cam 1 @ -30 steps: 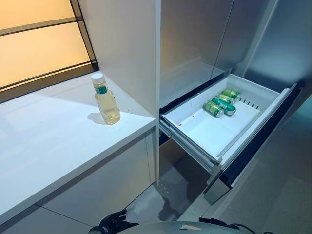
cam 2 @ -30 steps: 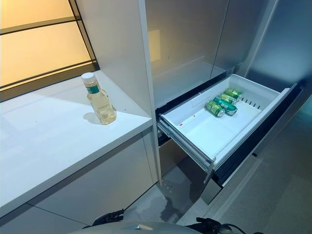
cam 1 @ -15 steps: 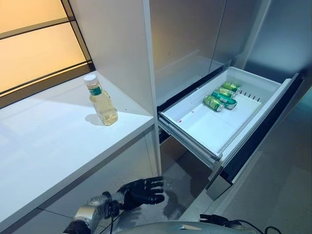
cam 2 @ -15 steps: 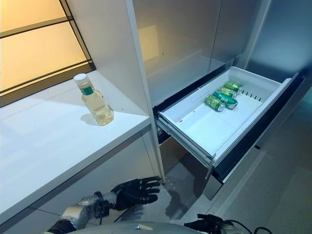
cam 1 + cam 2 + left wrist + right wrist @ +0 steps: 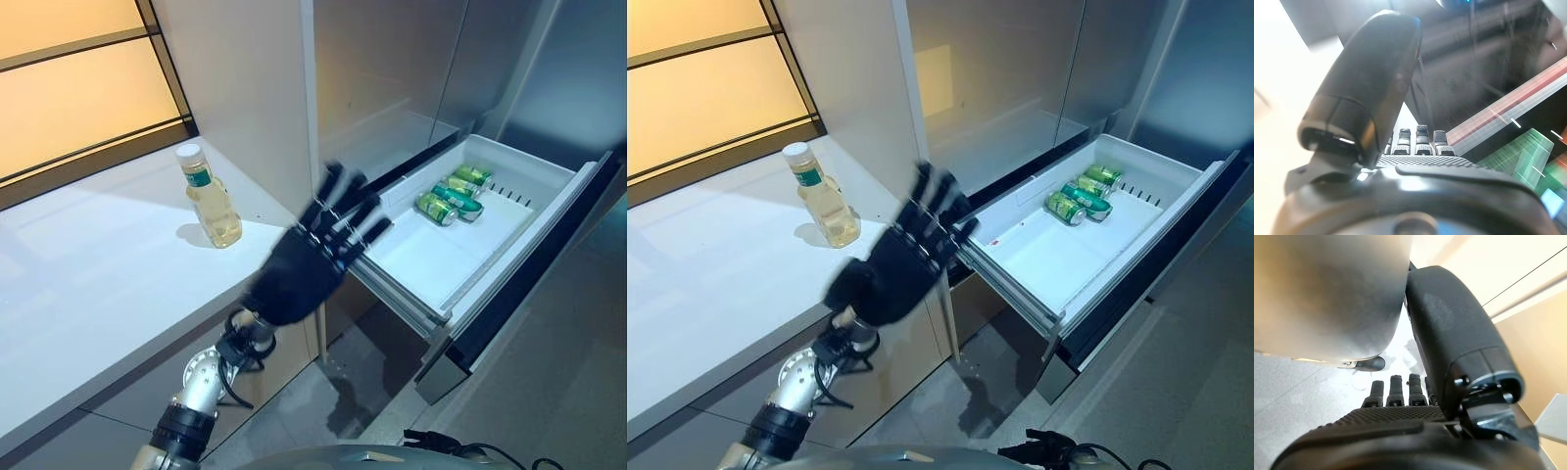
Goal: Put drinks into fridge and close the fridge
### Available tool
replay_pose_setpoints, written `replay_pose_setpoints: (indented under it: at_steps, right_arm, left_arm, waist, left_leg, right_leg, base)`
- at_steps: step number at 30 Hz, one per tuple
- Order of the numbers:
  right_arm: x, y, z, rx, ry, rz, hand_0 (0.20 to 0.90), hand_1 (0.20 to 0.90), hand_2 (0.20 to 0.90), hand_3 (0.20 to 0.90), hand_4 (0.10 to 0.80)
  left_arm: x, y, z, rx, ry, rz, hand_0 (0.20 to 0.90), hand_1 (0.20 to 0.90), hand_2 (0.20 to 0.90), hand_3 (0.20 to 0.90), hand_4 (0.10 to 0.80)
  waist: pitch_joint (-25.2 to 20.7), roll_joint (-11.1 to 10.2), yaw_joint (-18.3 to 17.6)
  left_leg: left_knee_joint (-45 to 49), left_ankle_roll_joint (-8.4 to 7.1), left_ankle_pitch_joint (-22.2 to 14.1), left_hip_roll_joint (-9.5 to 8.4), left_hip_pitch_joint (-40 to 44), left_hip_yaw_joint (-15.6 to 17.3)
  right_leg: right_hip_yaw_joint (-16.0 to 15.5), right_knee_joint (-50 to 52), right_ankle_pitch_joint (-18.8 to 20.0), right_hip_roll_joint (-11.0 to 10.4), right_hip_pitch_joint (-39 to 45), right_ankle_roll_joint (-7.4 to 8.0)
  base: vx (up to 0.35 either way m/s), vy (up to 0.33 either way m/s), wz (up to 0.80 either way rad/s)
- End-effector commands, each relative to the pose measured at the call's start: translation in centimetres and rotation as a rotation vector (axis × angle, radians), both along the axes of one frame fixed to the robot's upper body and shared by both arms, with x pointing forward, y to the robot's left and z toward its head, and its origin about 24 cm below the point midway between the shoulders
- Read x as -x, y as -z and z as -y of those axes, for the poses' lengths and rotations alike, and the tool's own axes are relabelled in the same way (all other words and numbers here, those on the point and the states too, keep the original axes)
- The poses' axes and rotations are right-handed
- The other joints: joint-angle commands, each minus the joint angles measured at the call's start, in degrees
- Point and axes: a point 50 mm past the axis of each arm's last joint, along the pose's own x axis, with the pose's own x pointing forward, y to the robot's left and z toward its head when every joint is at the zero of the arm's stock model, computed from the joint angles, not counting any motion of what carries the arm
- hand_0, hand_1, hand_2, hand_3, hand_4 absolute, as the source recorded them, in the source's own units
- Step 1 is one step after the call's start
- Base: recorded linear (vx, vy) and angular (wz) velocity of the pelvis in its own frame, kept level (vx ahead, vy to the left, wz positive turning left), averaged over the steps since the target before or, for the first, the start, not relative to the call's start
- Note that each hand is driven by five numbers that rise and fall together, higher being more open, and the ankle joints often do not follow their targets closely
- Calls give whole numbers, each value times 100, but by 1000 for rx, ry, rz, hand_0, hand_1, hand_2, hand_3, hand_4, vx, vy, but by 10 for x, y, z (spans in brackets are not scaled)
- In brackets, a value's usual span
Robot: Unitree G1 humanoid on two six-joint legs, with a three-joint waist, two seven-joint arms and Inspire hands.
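A clear bottle of yellow drink (image 5: 212, 201) with a white cap stands upright on the white counter (image 5: 98, 264). The fridge's white drawer (image 5: 431, 262) is pulled out at the right, with green cans (image 5: 446, 199) lying at its far end. My left hand (image 5: 304, 269) is raised in front of the counter's edge and the drawer's near corner, to the right of the bottle and apart from it, open with fingers spread and empty. It also shows in the left wrist view (image 5: 1400, 196). My right hand (image 5: 1400, 431) is open and empty in the right wrist view.
A tall white cabinet panel (image 5: 245, 88) stands between the counter and the fridge. Steel fridge doors (image 5: 392, 69) rise above the drawer. The drawer's dark front (image 5: 529, 284) juts out over the grey floor (image 5: 549, 392). An amber window (image 5: 78, 88) backs the counter.
My left hand has risen from low beside the cabinet base to well above the counter top, fingers spread. The bottle, cans and drawer have not moved; the view has shifted slightly.
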Motion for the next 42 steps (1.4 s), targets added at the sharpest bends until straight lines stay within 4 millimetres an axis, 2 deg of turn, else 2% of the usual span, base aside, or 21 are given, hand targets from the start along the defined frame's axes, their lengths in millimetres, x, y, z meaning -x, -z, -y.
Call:
replay_pose_setpoints:
  at_steps: [1,3,5,6,8,10,12,16,23,28,31,36,42]
  right_arm:
    - [3,5,-26,-47,-26,-9,900,900,900,900,800]
    - [6,6,-27,-48,-29,-11,900,900,900,900,800]
    - [11,7,-27,-47,-32,-15,900,900,900,900,800]
    - [12,7,-27,-47,-31,-16,900,900,900,900,800]
    - [17,7,-27,-47,-23,-18,900,900,900,900,800]
    - [19,8,-27,-48,-14,-20,900,900,900,900,800]
    - [19,8,-29,-57,-2,-20,900,900,900,900,800]
    - [14,7,-32,-67,3,-18,900,900,900,900,800]
    - [14,7,-32,-72,-14,-32,900,900,900,900,800]
    - [17,7,-29,-61,-33,-41,900,900,900,900,800]
    - [19,7,-26,-57,-39,-44,900,900,900,900,800]
    - [18,7,-23,-54,-47,-48,900,900,900,900,800]
    - [16,6,-17,-50,-48,-51,900,900,900,900,800]
  left_arm:
    - [0,-61,-3,194,-88,281,900,900,900,900,800]
    - [-3,-72,-13,180,-226,290,900,900,900,900,800]
    - [-6,-80,-31,113,-460,291,900,900,900,900,800]
    - [-7,-81,-36,101,-521,278,900,900,900,900,800]
    - [-9,-87,-73,36,-955,209,900,900,900,900,800]
    - [-6,-89,-88,16,-1127,209,900,900,900,900,800]
    - [6,-97,-106,-2,-1397,231,900,900,900,900,800]
    - [13,-105,-114,-42,-1749,187,900,900,900,900,800]
    - [8,-108,-125,-79,-2153,53,900,900,900,900,800]
    - [-8,-102,-131,-244,-2245,6,900,900,900,900,800]
    - [-16,-94,-134,-310,-2243,-35,900,900,900,900,800]
    - [-32,-68,-138,-514,-2183,-152,900,900,900,900,800]
    - [-42,-41,-138,-711,-2129,-203,900,900,900,900,800]
  waist:
    - [-97,-90,10]
    - [-109,-96,-2]
    - [-124,-108,14]
    - [-127,-111,22]
    - [-147,-135,105]
    - [-168,-160,152]
    - [-202,-216,257]
    - [-228,-267,317]
    - [-323,-285,272]
    - [-360,-251,184]
    - [-369,-231,152]
    - [-357,-200,105]
    - [-348,-170,95]
  left_leg:
    - [13,159,-639,-117,109,-35]
    - [13,159,-639,-115,112,-36]
    - [13,160,-640,-116,116,-58]
    - [13,157,-638,-118,115,-67]
    - [13,160,-636,-133,114,-138]
    - [13,159,-631,-146,112,-190]
    - [13,134,-607,-142,88,-263]
    - [13,128,-588,-156,72,-339]
    - [13,111,-574,-144,72,-329]
    - [13,108,-581,-125,95,-238]
    - [13,103,-583,-114,110,-182]
    - [13,96,-583,-102,150,-112]
    - [13,92,-582,-94,182,-53]
  right_leg:
    - [-187,250,162,-76,-255,240]
    - [-186,242,156,-76,-244,245]
    - [-195,231,148,-75,-231,243]
    - [-201,221,149,-73,-224,244]
    - [-242,178,130,-70,-183,239]
    - [-281,168,113,-68,-162,229]
    - [-345,180,72,-58,-152,192]
    - [-407,204,33,-46,-147,155]
    - [-397,241,-10,-33,-154,131]
    - [-349,261,-12,-26,-161,150]
    - [-321,267,-11,-26,-163,161]
    - [-280,291,-7,-24,-156,177]
    - [-258,292,0,-23,-139,187]
  base:
    - [0,0,0]
    - [0,0,0]
    - [0,0,0]
    - [0,0,0]
    - [0,0,0]
    - [6,-6,2]
    - [9,-19,6]
    - [0,-16,6]
    - [11,-2,7]
    - [2,4,-2]
    - [4,14,-5]
    - [3,5,-1]
    - [4,6,-2]
